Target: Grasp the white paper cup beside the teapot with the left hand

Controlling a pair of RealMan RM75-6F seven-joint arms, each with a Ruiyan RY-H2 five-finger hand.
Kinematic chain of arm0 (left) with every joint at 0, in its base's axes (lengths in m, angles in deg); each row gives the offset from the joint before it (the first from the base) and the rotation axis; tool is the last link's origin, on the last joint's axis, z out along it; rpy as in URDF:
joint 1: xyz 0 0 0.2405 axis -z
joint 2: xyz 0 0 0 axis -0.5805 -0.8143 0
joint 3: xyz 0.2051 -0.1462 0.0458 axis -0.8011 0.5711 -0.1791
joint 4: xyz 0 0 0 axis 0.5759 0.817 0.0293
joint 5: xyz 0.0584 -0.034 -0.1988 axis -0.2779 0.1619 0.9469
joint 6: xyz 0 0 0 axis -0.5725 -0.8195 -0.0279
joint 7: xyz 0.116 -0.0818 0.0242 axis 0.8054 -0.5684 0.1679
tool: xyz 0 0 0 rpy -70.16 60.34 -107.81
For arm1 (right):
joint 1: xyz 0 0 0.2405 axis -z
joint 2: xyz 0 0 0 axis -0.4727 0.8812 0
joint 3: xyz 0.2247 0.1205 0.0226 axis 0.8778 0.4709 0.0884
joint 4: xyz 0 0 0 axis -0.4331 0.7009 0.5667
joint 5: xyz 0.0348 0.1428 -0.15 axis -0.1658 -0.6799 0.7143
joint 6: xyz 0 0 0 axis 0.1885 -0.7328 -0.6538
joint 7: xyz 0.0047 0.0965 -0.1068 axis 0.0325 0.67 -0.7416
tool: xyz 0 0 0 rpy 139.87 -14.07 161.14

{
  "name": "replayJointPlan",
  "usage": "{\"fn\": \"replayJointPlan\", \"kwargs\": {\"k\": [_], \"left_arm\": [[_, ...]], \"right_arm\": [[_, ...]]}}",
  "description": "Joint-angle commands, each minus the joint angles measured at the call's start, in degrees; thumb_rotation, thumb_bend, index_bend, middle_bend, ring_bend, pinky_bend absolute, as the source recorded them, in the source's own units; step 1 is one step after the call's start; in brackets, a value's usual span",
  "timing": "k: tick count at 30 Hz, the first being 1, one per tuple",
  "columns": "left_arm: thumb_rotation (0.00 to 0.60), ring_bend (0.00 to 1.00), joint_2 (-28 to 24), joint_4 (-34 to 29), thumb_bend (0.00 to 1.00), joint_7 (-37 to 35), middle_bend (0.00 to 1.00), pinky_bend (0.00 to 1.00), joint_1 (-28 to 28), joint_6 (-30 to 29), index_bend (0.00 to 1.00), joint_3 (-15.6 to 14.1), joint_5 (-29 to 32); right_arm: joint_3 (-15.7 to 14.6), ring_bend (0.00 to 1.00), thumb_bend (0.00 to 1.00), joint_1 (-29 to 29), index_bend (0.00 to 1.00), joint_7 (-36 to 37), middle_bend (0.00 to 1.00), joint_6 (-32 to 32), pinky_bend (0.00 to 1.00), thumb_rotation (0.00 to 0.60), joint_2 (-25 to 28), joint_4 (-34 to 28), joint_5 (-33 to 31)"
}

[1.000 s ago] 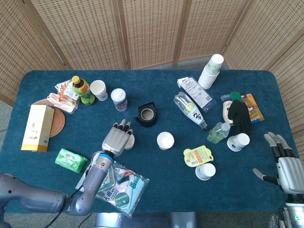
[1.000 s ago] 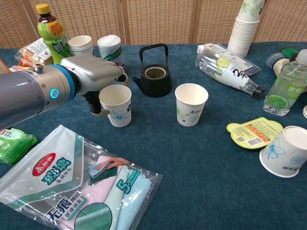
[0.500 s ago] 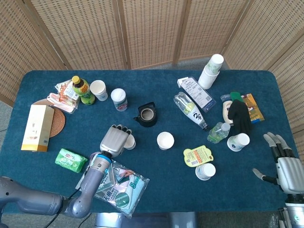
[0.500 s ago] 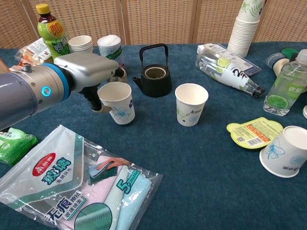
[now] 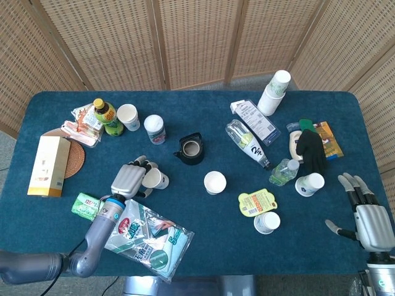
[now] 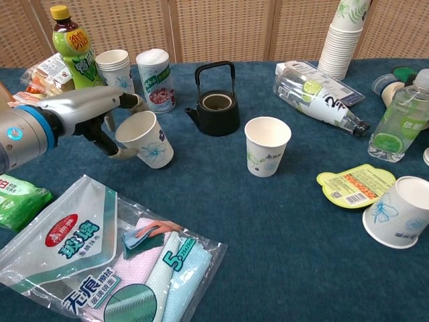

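My left hand [image 5: 128,179] [image 6: 86,118] grips a white paper cup [image 5: 155,179] [image 6: 145,138] with a blue flower print. The cup is tilted, mouth toward the hand, with the thumb curled under it and the fingers over its rim. It is well left of the black teapot [image 5: 190,149] [image 6: 216,101]. Whether the cup's base touches the blue cloth I cannot tell. A second white cup [image 5: 215,182] [image 6: 267,145] stands upright to the right of the teapot. My right hand [image 5: 365,214] hangs at the table's right front edge, fingers spread, holding nothing.
A clear bag of cloths [image 5: 148,237] [image 6: 114,268] lies just in front of the left hand, a green packet [image 5: 86,206] to its left. A green bottle [image 6: 72,43], cups and a can [image 6: 155,78] stand behind. Bottles, a cup stack [image 6: 343,40] and a tipped cup [image 6: 395,211] crowd the right side.
My left hand has drawn the cup leftward, away from the teapot, tipping it over further. The right hand has barely shifted.
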Motion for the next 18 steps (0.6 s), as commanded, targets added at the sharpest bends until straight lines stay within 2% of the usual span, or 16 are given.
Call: {"fn": "replayJointPlan", "kwargs": {"k": [1, 3, 4, 7, 8, 13, 18], "left_arm": [[0.6, 0.13, 0.98, 2.33, 0.34, -0.64, 0.29, 0.34, -0.8, 1.55, 0.24, -0.32, 0.33], [0.6, 0.1, 1.06, 2.82, 0.34, -0.29, 0.27, 0.31, -1.03, 1.92, 0.24, -0.45, 0.69], [0.6, 0.06, 0.79, 2.62, 0.34, 0.32, 0.23, 0.28, -1.16, 2.24, 0.22, -0.57, 1.3], [0.6, 0.0, -0.76, 0.98, 0.34, 4.2, 0.03, 0.07, -1.11, 2.07, 0.15, -1.04, 3.43], [0.6, 0.0, -1.29, 0.35, 0.34, 5.99, 0.0, 0.02, -1.01, 1.54, 0.12, -1.24, 4.04], [0.6, 0.0, -3.97, -3.93, 0.34, 13.01, 0.0, 0.0, -0.66, -1.62, 0.05, -1.4, 5.96], [0.6, 0.0, -5.64, -6.45, 0.34, 16.94, 0.0, 0.0, -0.44, -3.78, 0.03, -1.65, 5.75]], "right_arm": [[0.03, 0.0, 0.04, 0.01, 0.0, -0.07, 0.0, -0.04, 0.19, 0.6, -0.04, 0.04, -0.06], [0.03, 0.0, 0.04, 0.02, 0.0, -0.05, 0.0, -0.02, 0.19, 0.6, -0.05, 0.07, -0.1], [0.02, 0.0, 0.04, 0.02, 0.0, -0.07, 0.0, 0.01, 0.19, 0.6, -0.06, 0.09, -0.12], [0.02, 0.0, 0.04, -0.01, 0.0, -0.09, 0.0, 0.03, 0.19, 0.6, -0.09, 0.11, -0.1], [0.01, 0.0, 0.04, 0.0, 0.0, -0.11, 0.0, 0.02, 0.19, 0.6, -0.07, 0.1, -0.07], [-0.09, 0.0, 0.04, -0.08, 0.0, -0.4, 0.0, 0.16, 0.19, 0.6, -0.2, 0.08, 0.04], [-0.11, 0.0, 0.04, -0.08, 0.0, -0.46, 0.0, 0.12, 0.19, 0.6, -0.22, 0.01, 0.09]]}}
